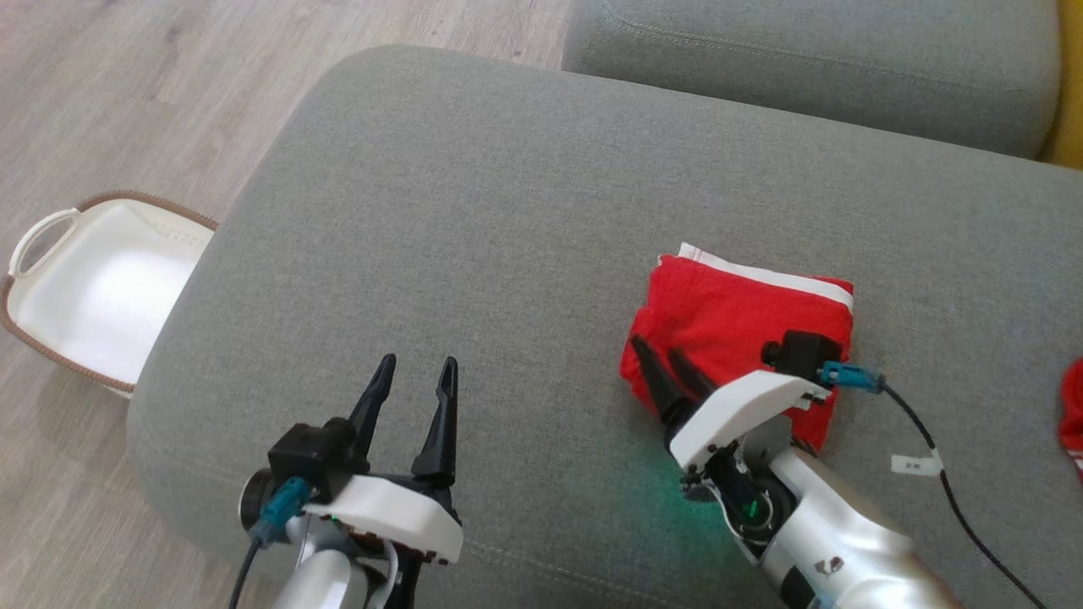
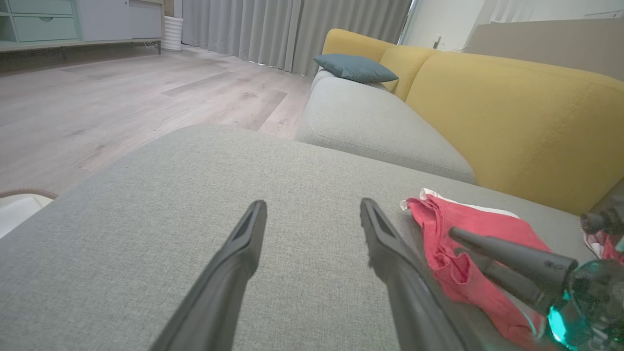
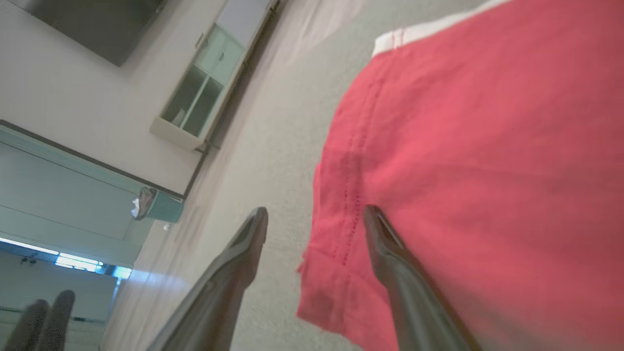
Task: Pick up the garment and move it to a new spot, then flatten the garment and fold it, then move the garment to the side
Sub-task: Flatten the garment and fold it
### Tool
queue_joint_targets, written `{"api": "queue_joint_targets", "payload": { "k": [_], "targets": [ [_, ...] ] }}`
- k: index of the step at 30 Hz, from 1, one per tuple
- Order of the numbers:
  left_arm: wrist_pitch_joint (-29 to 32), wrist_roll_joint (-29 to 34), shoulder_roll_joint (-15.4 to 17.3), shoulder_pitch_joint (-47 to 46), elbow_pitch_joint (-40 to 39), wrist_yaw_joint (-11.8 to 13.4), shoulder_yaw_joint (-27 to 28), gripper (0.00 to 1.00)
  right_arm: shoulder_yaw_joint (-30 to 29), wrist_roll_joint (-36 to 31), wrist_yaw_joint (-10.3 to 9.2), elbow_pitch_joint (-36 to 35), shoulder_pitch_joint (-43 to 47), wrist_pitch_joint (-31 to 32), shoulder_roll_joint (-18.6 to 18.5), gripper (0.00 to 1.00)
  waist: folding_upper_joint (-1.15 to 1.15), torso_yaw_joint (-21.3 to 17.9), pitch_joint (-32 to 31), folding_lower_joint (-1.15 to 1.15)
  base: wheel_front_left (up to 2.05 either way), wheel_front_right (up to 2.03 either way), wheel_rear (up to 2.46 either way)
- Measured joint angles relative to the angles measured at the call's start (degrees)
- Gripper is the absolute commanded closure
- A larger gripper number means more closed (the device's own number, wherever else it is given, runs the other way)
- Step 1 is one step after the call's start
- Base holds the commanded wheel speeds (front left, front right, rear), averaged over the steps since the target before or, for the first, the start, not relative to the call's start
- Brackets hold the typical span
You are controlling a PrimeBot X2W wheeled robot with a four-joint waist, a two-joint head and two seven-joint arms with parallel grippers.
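A red garment (image 1: 736,321) with a white band lies folded into a small square on the grey sofa cushion (image 1: 474,211), right of centre. My right gripper (image 1: 664,359) is open at the garment's left edge. In the right wrist view its fingers straddle that edge: one finger (image 3: 390,253) lies over the red cloth (image 3: 487,146), the other over the bare cushion. Nothing is pinched between them. My left gripper (image 1: 415,372) stands open above the cushion's front left, well apart from the garment. In the left wrist view the garment (image 2: 487,222) lies to the right of my left gripper (image 2: 313,205).
A white basket (image 1: 101,288) with a brown rim stands on the wooden floor to the left of the cushion. Another red item (image 1: 1073,414) peeks in at the right edge. A second grey cushion (image 1: 804,59) lies behind, with a yellow backrest (image 2: 512,122) and a teal pillow (image 2: 353,67).
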Motion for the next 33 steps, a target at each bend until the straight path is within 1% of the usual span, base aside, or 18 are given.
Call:
{"api": "queue_joint_targets", "payload": {
  "k": [2, 4, 6, 10, 12, 14, 15, 18, 20, 22, 24, 26, 28, 30, 33],
  "targets": [
    [0.0, -0.1, 0.0, 0.0, 0.0, 0.0, -0.1, 0.0, 1.3, 0.1, 0.0, 1.9, -0.5, 1.0, 0.0, 0.0, 0.0, -0.1, 0.0, 0.0, 0.0, 0.0, 0.0],
    [0.0, -0.2, 0.0, 0.0, -0.1, 0.5, -0.1, 0.0, 3.0, 0.1, 0.0, 2.3, -0.7, 2.3, -0.1, 0.0, 0.0, -0.5, 0.0, 0.0, 0.0, 0.0, 0.0],
    [0.0, -0.4, 0.0, 0.0, -0.2, 0.6, 0.1, 0.0, 3.8, -0.1, 0.0, 2.4, -0.9, 2.2, -0.1, 0.0, 0.0, -1.2, 0.0, 0.0, 0.0, 0.0, 0.0],
    [0.0, -0.4, 0.0, 0.0, -0.5, 0.7, 0.3, 0.0, 4.1, -3.0, 0.0, 2.9, -3.2, -1.2, -0.5, 0.0, 0.0, -3.2, 0.1, 0.0, 0.0, 0.0, 0.0],
    [0.0, -0.3, 0.0, 0.0, -0.6, 0.7, 0.6, 0.0, 5.2, -6.7, 0.0, 3.1, -5.0, -3.5, -2.0, 0.0, 0.0, -4.4, -0.1, 0.0, 0.0, 0.0, 0.0],
    [0.0, 0.0, 0.0, 0.0, -1.1, 0.7, 1.4, 0.0, 7.5, -13.4, 0.0, 4.0, -6.6, -5.9, -4.4, 0.0, 0.0, -5.7, -0.3, 0.0, 0.0, 0.0, 0.0],
    [0.0, 0.0, 0.0, 0.0, -1.1, 0.7, 1.4, 0.0, 7.5, -13.4, 0.0, 4.0, -6.6, -5.9, -4.4, 0.0, 0.0, -5.7, -0.3, 0.0, 0.0, 0.0, 0.0],
    [0.0, 0.3, 0.0, 0.0, -1.5, 0.7, 2.5, 0.0, 6.9, -18.8, 0.0, 4.6, -7.4, -8.5, -7.0, 0.0, 0.0, -7.8, -0.6, 0.0, 0.0, 0.0, 0.0],
    [0.0, 0.3, 0.0, 0.0, -1.8, 0.6, 2.7, 0.0, 5.5, -22.6, 0.0, 4.5, -7.4, -9.5, -8.3, 0.0, 0.0, -9.3, -0.8, 0.0, 0.0, 0.0, 0.0],
    [0.0, 0.3, 0.0, 0.0, -2.4, 0.5, 3.3, 0.0, 2.6, -26.1, 0.0, 3.8, -7.3, -9.8, -9.5, 0.0, 0.0, -10.7, -1.0, 0.0, 0.0, 0.0, 0.0],
    [0.0, 0.3, 0.0, 0.0, -3.2, 0.5, 3.8, 0.0, -1.9, -30.2, 0.0, 1.5, -6.8, -10.0, -10.8, 0.0, 0.0, -12.1, -1.2, 0.0, 0.0, 0.0, 0.0],
    [0.0, 0.3, 0.0, -0.1, -3.8, 0.5, 4.0, 0.0, -8.2, -35.8, 0.0, -2.7, -5.4, -10.0, -11.9, 0.0, 0.0, -13.4, -1.2, 0.0, 0.0, 0.0, 0.0],
    [0.0, 0.3, 0.0, -0.1, -4.3, 0.5, 4.1, 0.0, -15.6, -41.1, 0.0, -7.4, -2.5, -10.1, -12.0, 0.0, 0.0, -14.6, -1.2, 0.0, 0.0, 0.0, 0.0],
    [0.0, 0.3, 0.0, -0.1, -4.7, 0.6, 4.2, 0.0, -21.9, -46.4, 0.0, -12.0, 1.9, -10.2, -11.2, 0.0, 0.0, -15.6, -1.2, 0.0, 0.0, 0.0, 0.0],
    [0.0, 0.3, 0.0, -0.1, -5.1, 0.6, 4.5, 0.0, -29.0, -53.2, 0.0, -17.9, 9.9, -10.2, -7.4, 0.0, 0.0, -16.9, -1.2, 0.0, 0.0, 0.0, 0.0]
  ]
}}
